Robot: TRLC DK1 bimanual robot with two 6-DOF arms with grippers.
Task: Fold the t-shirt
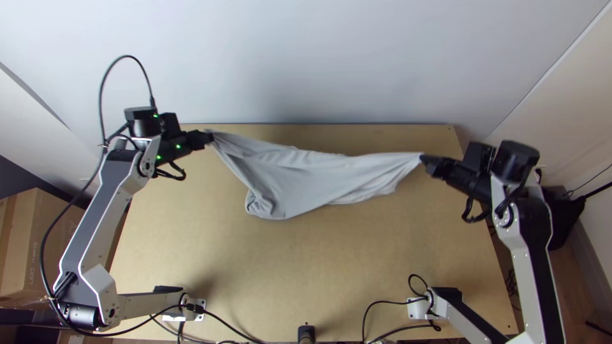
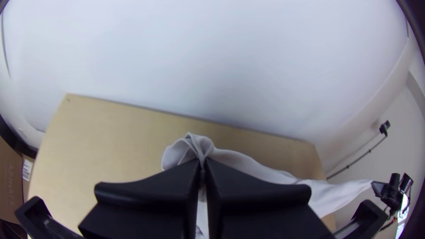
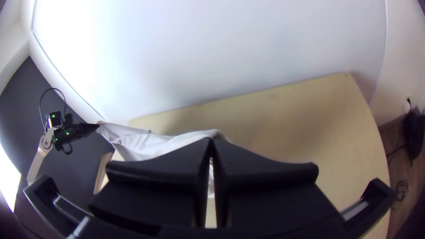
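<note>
Stretched between the two arms, the light grey t-shirt (image 1: 306, 175) hangs bunched over the table, sagging lowest left of its middle. At its left end my left gripper (image 1: 209, 137) is shut on a corner. My right gripper (image 1: 423, 159) is shut on the opposite end, drawn into a narrow point. In the left wrist view, cloth (image 2: 195, 148) puckers up around the tips of the left gripper (image 2: 202, 164), whose fingers are together. The right wrist view has the right gripper (image 3: 211, 144) closed with the shirt (image 3: 150, 144) running off from its tips.
The light wooden table (image 1: 306, 267) lies below, with a pale wall (image 1: 306, 57) along its far edge. Black cables (image 1: 395, 330) lie near the right arm's base. A cardboard box (image 1: 41, 242) stands beyond the table's left side.
</note>
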